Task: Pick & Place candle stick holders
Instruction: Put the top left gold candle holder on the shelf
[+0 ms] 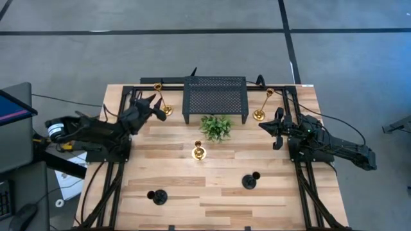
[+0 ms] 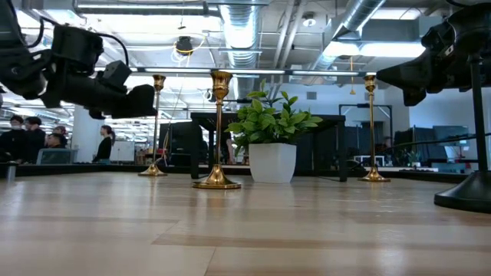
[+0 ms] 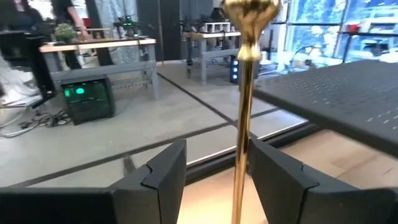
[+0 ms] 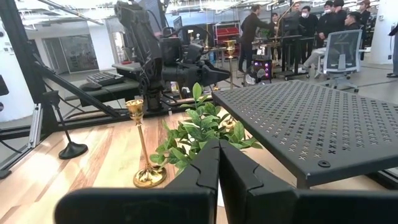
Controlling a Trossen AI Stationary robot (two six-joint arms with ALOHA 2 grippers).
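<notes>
A tall thin gold candle stick holder (image 1: 162,101) stands on its round base at the far left of the table. My left gripper (image 1: 154,102) is open at its stem. In the left wrist view the stem (image 3: 242,143) rises between the two fingers, close to one of them, and I cannot tell whether it touches. The second tall gold holder (image 1: 262,106) stands at the far right, with my right gripper (image 1: 263,126) shut and empty just on its near side. A short gold holder (image 1: 199,152) stands mid-table. Two short black holders (image 1: 157,196) (image 1: 250,181) stand near the front.
A black mesh stand (image 1: 215,96) sits at the far middle of the table, with a small green plant (image 1: 216,127) in a white pot in front of it. People stand and sit in the room beyond the table (image 4: 323,25).
</notes>
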